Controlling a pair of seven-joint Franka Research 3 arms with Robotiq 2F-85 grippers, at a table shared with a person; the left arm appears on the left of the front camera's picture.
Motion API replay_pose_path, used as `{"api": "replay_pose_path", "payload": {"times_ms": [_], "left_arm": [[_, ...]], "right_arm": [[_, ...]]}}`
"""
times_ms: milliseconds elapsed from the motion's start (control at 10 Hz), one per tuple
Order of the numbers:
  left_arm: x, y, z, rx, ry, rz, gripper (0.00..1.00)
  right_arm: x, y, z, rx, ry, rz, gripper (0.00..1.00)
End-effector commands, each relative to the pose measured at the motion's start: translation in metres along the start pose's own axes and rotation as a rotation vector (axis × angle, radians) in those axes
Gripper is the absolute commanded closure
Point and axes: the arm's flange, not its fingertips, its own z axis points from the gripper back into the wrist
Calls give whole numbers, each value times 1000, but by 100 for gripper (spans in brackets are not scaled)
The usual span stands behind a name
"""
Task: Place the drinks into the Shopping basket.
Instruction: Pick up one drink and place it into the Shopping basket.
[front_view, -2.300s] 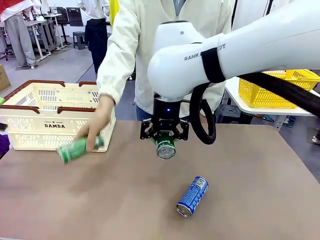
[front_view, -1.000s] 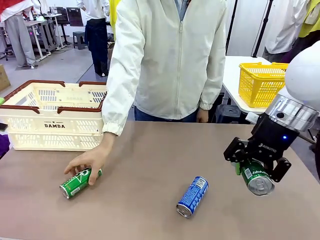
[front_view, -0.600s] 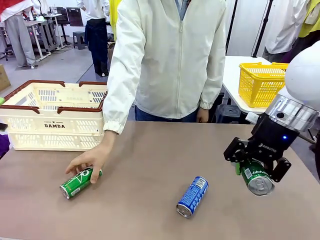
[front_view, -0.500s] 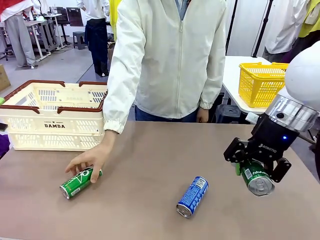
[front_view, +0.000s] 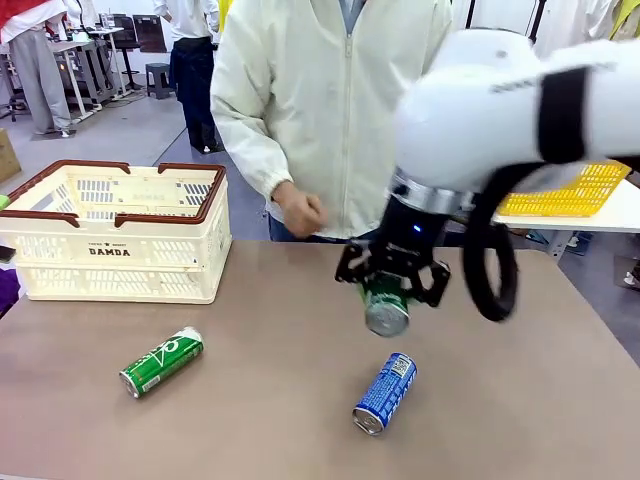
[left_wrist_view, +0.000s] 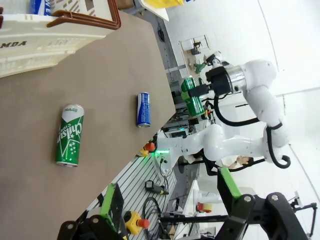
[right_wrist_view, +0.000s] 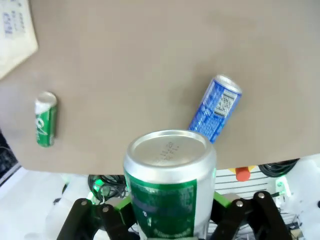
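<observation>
Start wide: the brown worktop (front_view: 250, 420) runs across the scene, and the Shopping basket (front_view: 110, 270) sits at its far left corner, upright, handles folded onto the rim. A person stands at the far side behind the middle, one hand (front_view: 300, 212) curled up at the waist and clear of everything.

Now your right arm. It reaches in over the middle of the worktop, and the right gripper (front_view: 392, 290) is pinching a green can (front_view: 386, 312) across its body, silver top tipped toward the near side. The can is in the air, well to the right of the basket. Your left gripper (left_wrist_view: 170, 200) hangs off to the side with its fingers spread wide and nothing between them.

On to the small stuff. A blue can (front_view: 385, 393) lies on its side near the middle, just nearer than the held one. The other green can (front_view: 161, 362) lies on its side at the near left, not far in front of the basket.

Progress, as I read it: one can in hand but not yet delivered, two left on the worktop. The left wrist view catches something blue (left_wrist_view: 40, 6) with white lettering inside the basket, maybe a can, too cropped to call.
</observation>
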Motion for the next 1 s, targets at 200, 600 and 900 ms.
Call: {"api": "replay_pose_path", "payload": {"times_ms": [200, 600, 900], "left_arm": [[0, -3, 0, -19, -10, 7, 0], [0, -3, 0, -19, -10, 7, 0], [0, -3, 0, -19, -10, 7, 0]], "right_arm": [[16, -28, 2, -3, -26, -62, 100], [45, 78, -41, -135, -128, 176, 100], [71, 129, -112, -159, -74, 310, 100]]}}
